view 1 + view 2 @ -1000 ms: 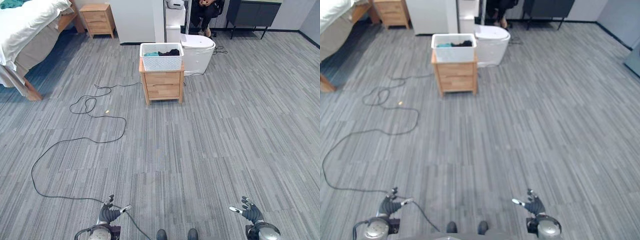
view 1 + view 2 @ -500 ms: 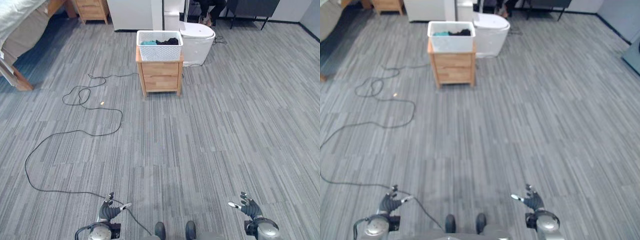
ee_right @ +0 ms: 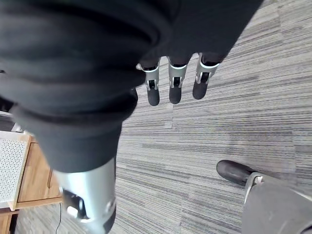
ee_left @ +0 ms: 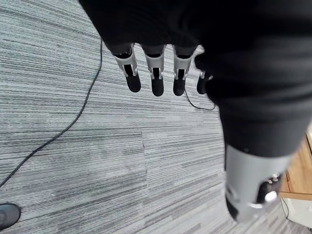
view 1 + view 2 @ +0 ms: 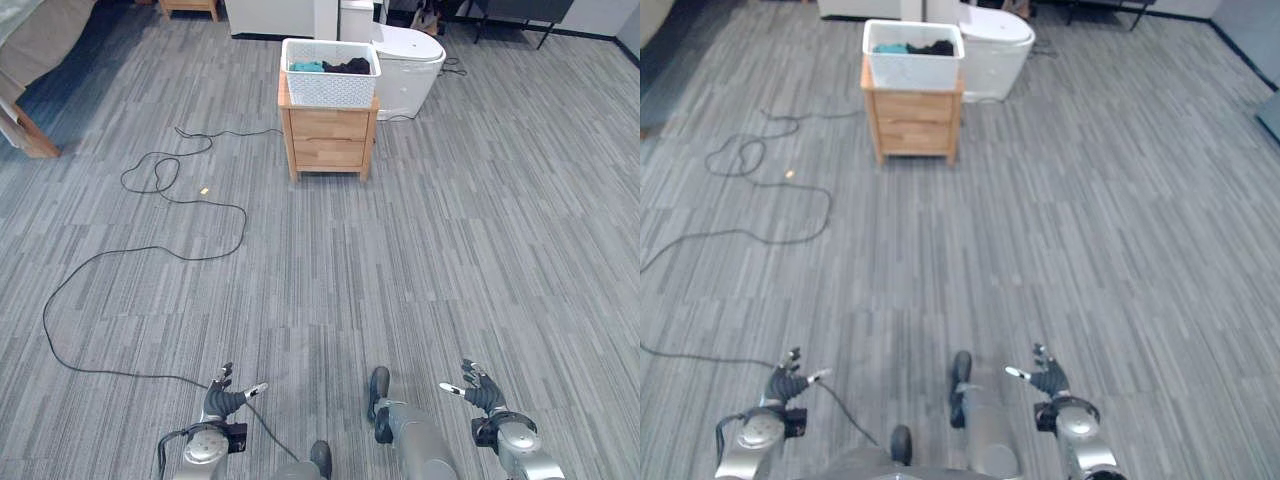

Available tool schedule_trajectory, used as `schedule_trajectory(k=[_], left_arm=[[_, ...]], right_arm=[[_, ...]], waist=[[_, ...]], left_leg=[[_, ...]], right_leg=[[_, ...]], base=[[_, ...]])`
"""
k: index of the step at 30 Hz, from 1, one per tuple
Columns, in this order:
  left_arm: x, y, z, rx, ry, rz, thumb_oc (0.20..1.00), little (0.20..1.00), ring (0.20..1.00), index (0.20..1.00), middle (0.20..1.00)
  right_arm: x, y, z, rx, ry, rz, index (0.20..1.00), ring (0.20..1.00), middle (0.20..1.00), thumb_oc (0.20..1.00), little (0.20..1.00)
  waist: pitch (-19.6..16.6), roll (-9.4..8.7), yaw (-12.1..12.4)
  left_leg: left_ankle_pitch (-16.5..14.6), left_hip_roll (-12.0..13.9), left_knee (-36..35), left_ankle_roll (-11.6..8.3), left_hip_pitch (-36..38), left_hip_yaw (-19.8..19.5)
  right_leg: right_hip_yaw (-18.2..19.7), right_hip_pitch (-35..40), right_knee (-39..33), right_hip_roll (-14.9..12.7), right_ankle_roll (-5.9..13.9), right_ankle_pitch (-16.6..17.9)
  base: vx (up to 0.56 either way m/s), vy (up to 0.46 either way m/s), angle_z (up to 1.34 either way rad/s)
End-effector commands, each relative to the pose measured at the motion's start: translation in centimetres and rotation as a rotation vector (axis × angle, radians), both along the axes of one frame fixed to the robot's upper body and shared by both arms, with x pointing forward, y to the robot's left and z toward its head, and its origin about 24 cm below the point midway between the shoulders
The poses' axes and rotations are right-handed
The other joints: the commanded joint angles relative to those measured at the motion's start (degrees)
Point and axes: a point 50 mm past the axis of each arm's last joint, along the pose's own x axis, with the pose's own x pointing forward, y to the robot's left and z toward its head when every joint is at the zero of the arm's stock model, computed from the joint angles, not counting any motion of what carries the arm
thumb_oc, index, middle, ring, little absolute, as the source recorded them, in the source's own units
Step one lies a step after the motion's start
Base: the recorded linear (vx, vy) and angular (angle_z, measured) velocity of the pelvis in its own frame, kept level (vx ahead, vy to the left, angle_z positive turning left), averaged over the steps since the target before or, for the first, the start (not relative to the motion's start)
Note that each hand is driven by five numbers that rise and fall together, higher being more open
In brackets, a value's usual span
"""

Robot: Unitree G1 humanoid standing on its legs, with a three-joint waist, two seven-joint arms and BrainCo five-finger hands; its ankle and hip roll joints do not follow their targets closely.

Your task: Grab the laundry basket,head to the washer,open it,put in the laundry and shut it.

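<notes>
Left eye view: both hands hang low over the grey floor (image 5: 450, 250), holding nothing. The left hand (image 5: 222, 403) has its fingers (image 4: 155, 78) straight and loosely spread, and so does the right hand (image 5: 479, 392). Far ahead of both hands, well apart from them, the white laundry basket (image 5: 331, 73) with dark and teal laundry (image 5: 335, 66) sits on a small wooden table (image 5: 329, 140). Just beyond it stands a white toilet (image 5: 411, 66).
</notes>
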Motion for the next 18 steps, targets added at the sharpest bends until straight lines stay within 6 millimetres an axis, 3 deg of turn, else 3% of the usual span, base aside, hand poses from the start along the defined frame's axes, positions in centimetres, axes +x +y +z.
schedule_trajectory(k=[1, 4, 7, 10, 11, 13, 15, 16, 18], left_arm=[[0.0, -0.3, 0.4, -0.028, -0.051, 0.0, 1.0, 1.0, 1.0, 1.0, 1.0], [-0.6, -0.8, -0.5, -0.073, -0.012, 0.027, 1.0, 1.0, 1.0, 1.0, 1.0], [-0.4, -1.6, -0.7, -0.078, 0.0, -0.015, 1.0, 1.0, 1.0, 1.0, 1.0], [0.0, -1.8, -0.6, -0.09, -0.009, -0.019, 1.0, 1.0, 1.0, 1.0, 1.0], [-0.1, -1.8, -0.7, -0.101, -0.007, -0.011, 1.0, 1.0, 1.0, 1.0, 1.0], [-0.2, -1.8, -0.8, -0.1, -0.002, -0.007, 1.0, 1.0, 1.0, 1.0, 1.0], [-0.4, -1.5, -0.9, -0.096, 0.006, 0.002, 1.0, 1.0, 1.0, 1.0, 1.0], [-0.6, -1.2, -0.8, -0.097, 0.003, 0.032, 1.0, 1.0, 1.0, 1.0, 1.0], [-0.8, -1.2, -0.9, -0.101, 0.006, 0.045, 1.0, 1.0, 1.0, 1.0, 1.0]], right_arm=[[0.3, -1.0, 0.7, -0.04, -0.045, -0.003, 1.0, 1.0, 1.0, 1.0, 1.0], [-0.1, -1.2, 0.6, -0.036, -0.041, -0.013, 1.0, 1.0, 1.0, 1.0, 1.0], [-0.1, -1.7, 0.8, -0.048, -0.048, -0.021, 1.0, 1.0, 1.0, 1.0, 1.0], [0.1, -1.9, 1.0, -0.052, -0.055, -0.028, 1.0, 1.0, 1.0, 1.0, 1.0], [0.1, -2.1, 1.1, -0.056, -0.058, -0.034, 1.0, 1.0, 1.0, 1.0, 1.0], [0.0, -2.2, 1.1, -0.058, -0.059, -0.039, 1.0, 1.0, 1.0, 1.0, 1.0], [-0.1, -2.3, 1.1, -0.065, -0.056, -0.045, 1.0, 1.0, 1.0, 1.0, 1.0], [-0.2, -2.3, 0.9, -0.074, -0.047, -0.048, 1.0, 1.0, 1.0, 1.0, 1.0], [-0.3, -2.2, 0.8, -0.077, -0.044, -0.046, 1.0, 1.0, 1.0, 1.0, 1.0]], waist=[[-3.9, 0.52, -1.5], [-5.6, 1.44, -2.1], [-5.6, 1.54, -2.6], [-4.8, 0.68, -2.3], [-4.5, 0.08, -1.7], [-4.2, -0.24, -1.4], [-3.6, 0.07, -0.6], [-2.7, 0.6, 0.7], [-2.3, 0.75, 1.3]], left_leg=[[-6.6, -0.5, 5.7, -2.18, 1.8, -2.2], [-4.1, 1.7, 8.3, -4.93, 1.7, -1.7], [0.9, 4.0, 18.6, -7.99, -2.5, 0.8], [0.3, 4.9, 20.7, -6.97, -7.1, 3.4], [-1.8, 5.0, 18.4, -5.82, -10.1, 5.5], [-1.3, 5.5, 16.7, -5.54, -12.1, 6.8], [4.1, 7.3, 12.3, -6.01, -16.4, 8.7], [8.9, 7.7, 7.3, -6.88, -19.1, 8.3], [10.7, 7.8, 4.5, -7.21, -19.5, 7.8]], right_leg=[[2.0, 9.0, -5.0, 0.7, 1.3, 6.0], [1.3, 11.4, -6.2, 1.9, -0.01, 5.1], [0.8, 15.3, -8.2, 2.6, -1.64, 3.2], [0.5, 17.2, -9.2, 1.8, -2.05, 2.0], [0.0, 18.5, -10.0, 1.2, -1.74, 1.4], [-0.3, 19.5, -10.4, 0.9, -1.56, 1.1], [-0.6, 21.5, -10.8, 1.3, -1.68, 0.1], [0.1, 23.3, -10.6, 2.7, -2.01, -1.3], [0.4, 24.2, -10.3, 3.2, -2.24, -2.3]], base=[[0.37, -0.22, 0.7], [0.3, -0.201, 0.49], [0.19, -0.156, 0.04], [0.08, -0.059, -0.13], [0.13, -0.049, -0.02], [0.12, -0.019, -0.03], [0.22, -0.001, 0.04], [0.22, 0.001, 0.1], [0.25, 0.02, -0.01]])
